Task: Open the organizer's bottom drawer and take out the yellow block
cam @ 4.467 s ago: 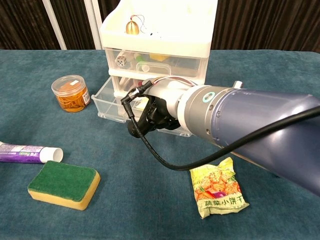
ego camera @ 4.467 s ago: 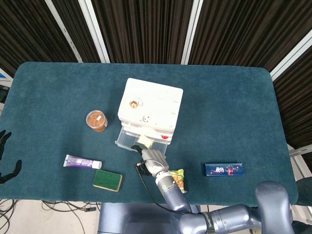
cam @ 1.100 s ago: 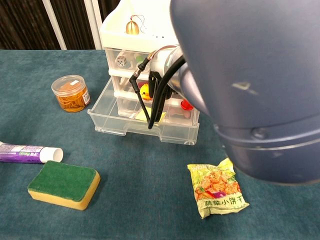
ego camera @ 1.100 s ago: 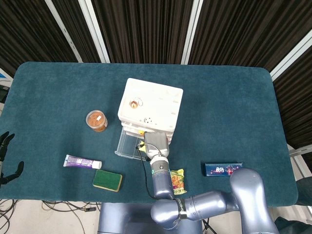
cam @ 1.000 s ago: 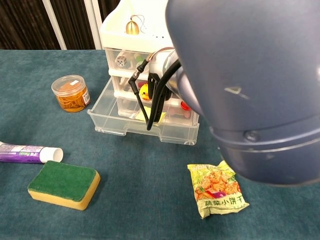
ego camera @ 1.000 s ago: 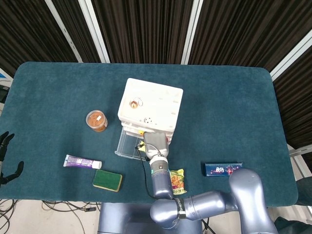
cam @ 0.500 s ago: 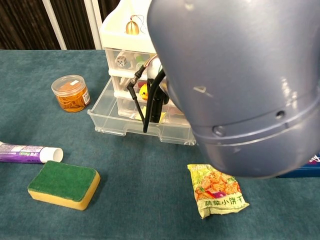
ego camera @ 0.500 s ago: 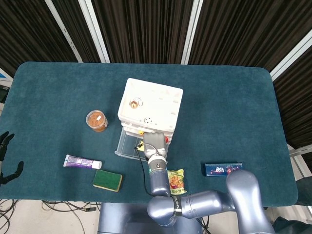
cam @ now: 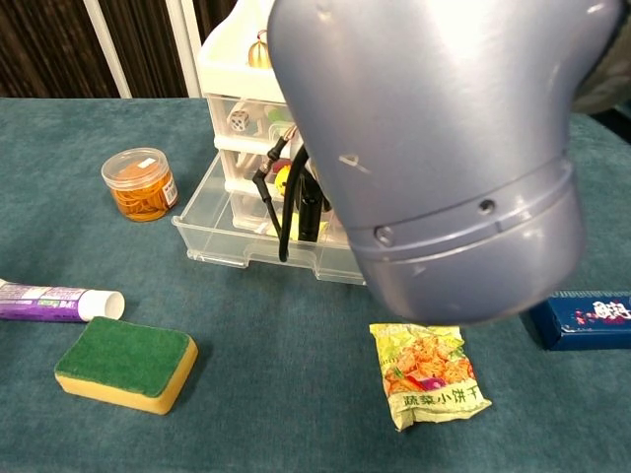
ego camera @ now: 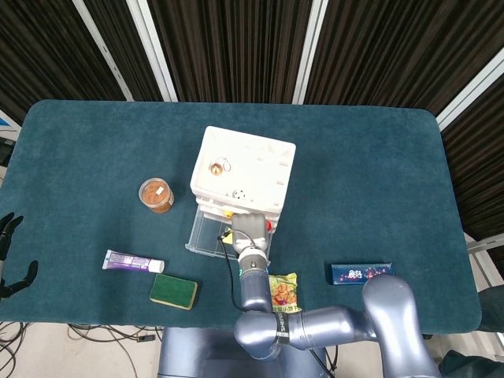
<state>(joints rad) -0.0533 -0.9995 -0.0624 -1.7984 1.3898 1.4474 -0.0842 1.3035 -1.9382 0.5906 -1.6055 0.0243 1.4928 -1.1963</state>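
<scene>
The white organizer (ego camera: 242, 171) stands mid-table with its clear bottom drawer (ego camera: 205, 232) pulled out toward me; the drawer (cam: 212, 225) also shows in the chest view. My right hand (ego camera: 249, 228) reaches down over the drawer's right half, close against the organizer's front. A black finger shows beside the wrist and forearm, which fill much of the chest view. Of the yellow block only a sliver (cam: 268, 230) shows on the drawer floor beside the hand's cable. I cannot tell whether the hand touches it. My left hand (ego camera: 9, 253) hangs off the table's left edge, fingers apart, holding nothing.
An orange-filled jar (cam: 143, 183) stands left of the drawer. Near the front edge lie a purple tube (cam: 54, 301), a green-and-yellow sponge (cam: 125, 363), a snack packet (cam: 429, 374) and a blue box (cam: 587, 320). A small bell (ego camera: 214, 167) sits on the organizer's top.
The drawer stands further out than 4.5 s ago, and the right hand has gone from its front edge into it. Over the last second the forearm shifted left, uncovering the blue box.
</scene>
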